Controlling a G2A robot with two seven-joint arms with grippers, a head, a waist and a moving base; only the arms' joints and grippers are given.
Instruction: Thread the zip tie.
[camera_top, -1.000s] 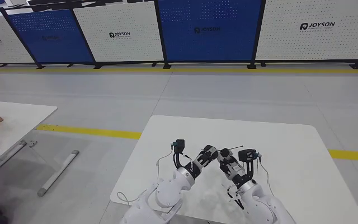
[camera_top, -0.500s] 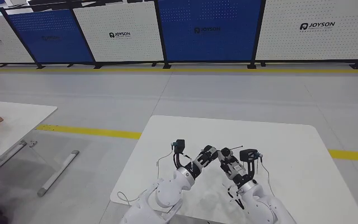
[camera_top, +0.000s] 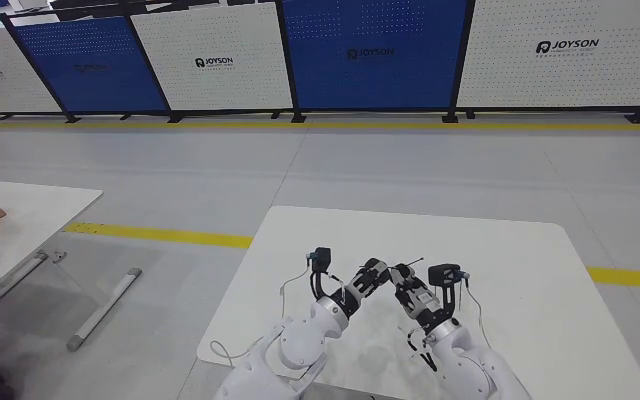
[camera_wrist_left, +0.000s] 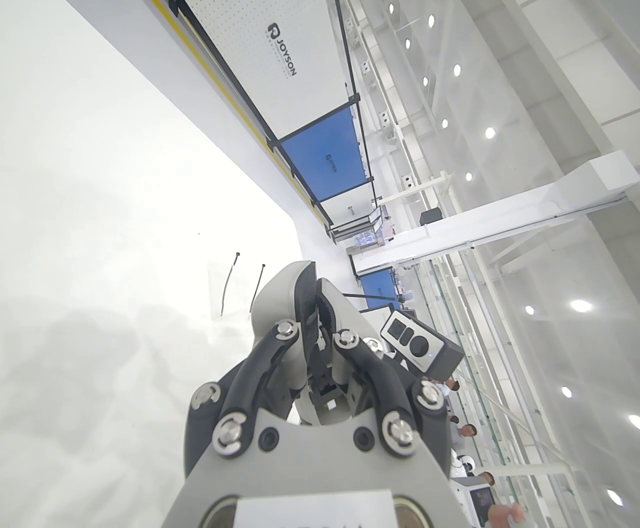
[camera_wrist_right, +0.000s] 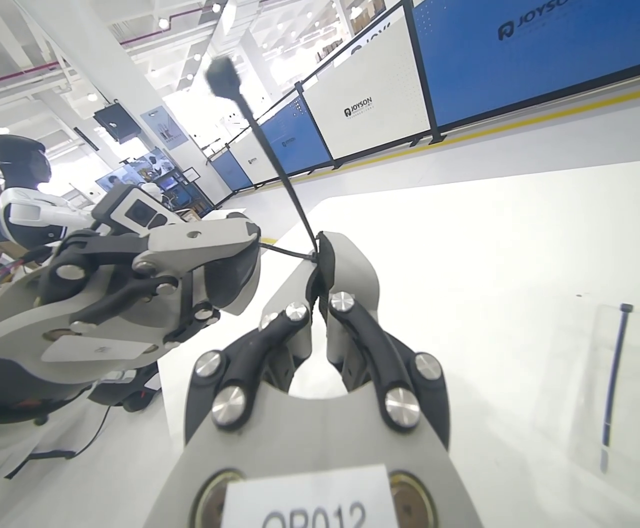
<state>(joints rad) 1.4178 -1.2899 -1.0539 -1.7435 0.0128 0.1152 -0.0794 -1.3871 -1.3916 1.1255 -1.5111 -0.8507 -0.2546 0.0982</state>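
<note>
Right gripper (camera_wrist_right: 317, 260): we pinch the thin black plastic zip tie (camera_wrist_right: 270, 150) mid-strap, leaving its head free.
Left gripper (camera_wrist_left: 316, 285): closed on the tail, to steer it headward.
Where: above the white table (camera_wrist_right: 475, 240), near the middle.

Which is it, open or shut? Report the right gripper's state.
Shut: the right gripper pinches the zip tie, fingers pressed together on its strap.
</note>
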